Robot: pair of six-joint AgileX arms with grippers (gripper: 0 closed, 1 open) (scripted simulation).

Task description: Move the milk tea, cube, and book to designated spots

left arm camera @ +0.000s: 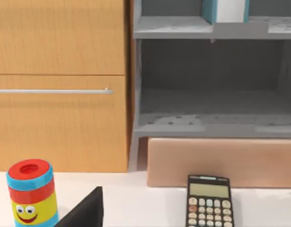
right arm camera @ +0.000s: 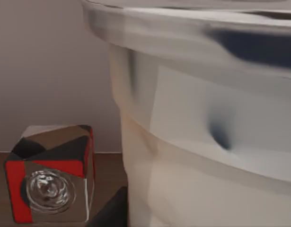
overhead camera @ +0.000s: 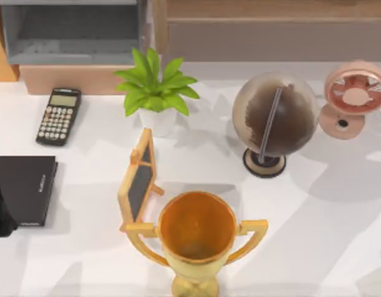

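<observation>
1. Right wrist view: a pale milk tea cup (right arm camera: 202, 123) looms right against the camera; whether the right fingers grip it cannot be told.
2. The cube (right arm camera: 50, 172) sits just beside it.
3. The book (left arm camera: 225, 10) stands on the grey shelf (left arm camera: 211, 28); the left fingers' opening cannot be told.

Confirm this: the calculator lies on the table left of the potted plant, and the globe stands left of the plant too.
Not quite. The calculator does lie left of the potted plant, but the globe stands to the plant's right, beside the pink fan. The top view shows it.
</observation>
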